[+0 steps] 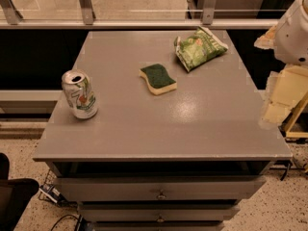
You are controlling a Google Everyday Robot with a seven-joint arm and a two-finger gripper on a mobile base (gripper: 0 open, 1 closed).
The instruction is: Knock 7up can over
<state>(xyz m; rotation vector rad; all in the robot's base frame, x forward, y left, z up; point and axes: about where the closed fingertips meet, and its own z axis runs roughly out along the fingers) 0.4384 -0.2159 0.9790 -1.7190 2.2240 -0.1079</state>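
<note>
The 7up can (79, 94) stands upright near the left edge of the grey table (159, 129). It has a silver top and white and green sides with a large "7". My gripper (279, 102) shows as a pale shape at the right edge of the view, just beyond the table's right edge and above its level. It is far to the right of the can and touches nothing. The white arm (294, 30) sits above it in the top right corner.
A green and yellow sponge (158, 79) lies mid-table. A crinkled green snack bag (198, 47) lies at the back right. The table has drawers (161, 190) in front. A glass railing (144, 13) runs behind it. A dark object (14, 196) sits on the floor at the lower left.
</note>
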